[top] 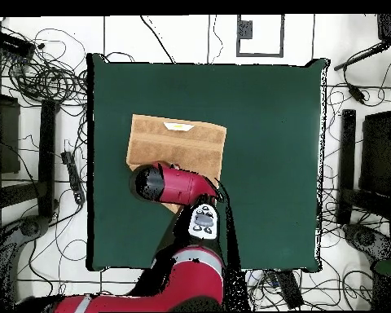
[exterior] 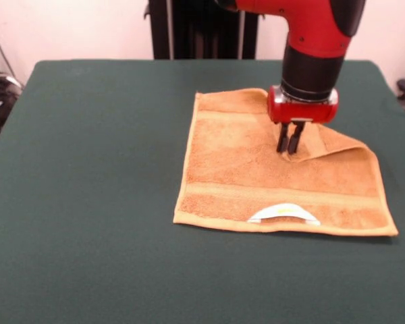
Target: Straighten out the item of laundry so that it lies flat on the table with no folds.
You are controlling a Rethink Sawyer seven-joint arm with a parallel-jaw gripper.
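The orange-tan towel (exterior: 256,175) lies on the dark green table (exterior: 88,169), right of centre in the front view. Its white label loop (exterior: 283,214) is at the near edge. The towel's far right corner (exterior: 334,142) is folded over onto the towel. My gripper (exterior: 289,146) points straight down, and its fingers stand close together, pinching the tip of that folded corner. In the overhead view the towel (top: 174,140) lies left of the table's (top: 272,163) middle, with its label loop (top: 178,126) at the top edge. My red arm (top: 170,183) hides the gripper and the towel's lower edge.
The black pedestal (exterior: 202,30) stands behind the table's far edge. Cables (top: 36,77) and black stands (top: 349,163) lie on the floor around the table in the overhead view.
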